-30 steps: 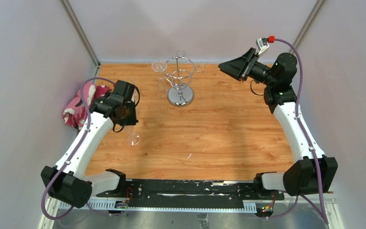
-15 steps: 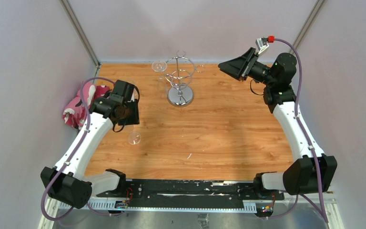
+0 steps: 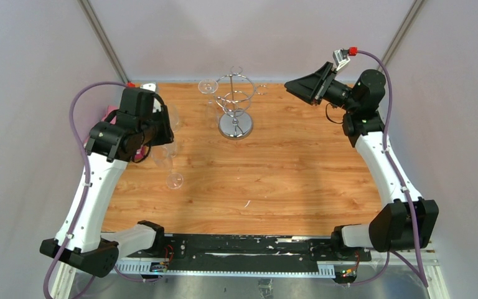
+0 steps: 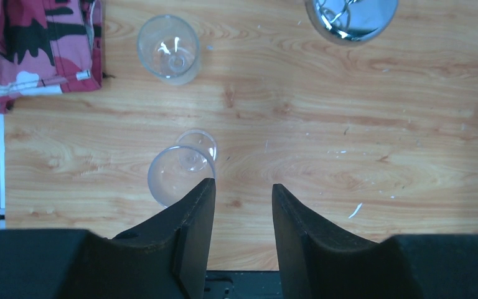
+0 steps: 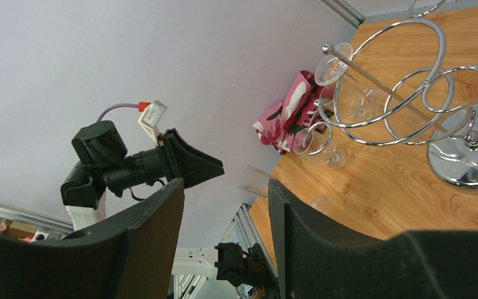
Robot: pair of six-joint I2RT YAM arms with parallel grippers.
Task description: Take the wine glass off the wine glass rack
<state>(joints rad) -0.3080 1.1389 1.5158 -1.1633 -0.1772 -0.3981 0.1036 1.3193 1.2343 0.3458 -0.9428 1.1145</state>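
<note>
Left claw (image 4: 243, 187) open and empty, wine glass (image 4: 179, 171) standing on the table (image 3: 286, 174) just beside it, rack (image 3: 234, 106) at the far middle, right claw (image 5: 226, 184) open too

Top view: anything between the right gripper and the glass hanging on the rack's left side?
Yes. The wine glass hangs on the far side of the wine glass rack from the right gripper, so the rack's own post and wire rings stand between them. Nothing else shows in that gap.
</note>
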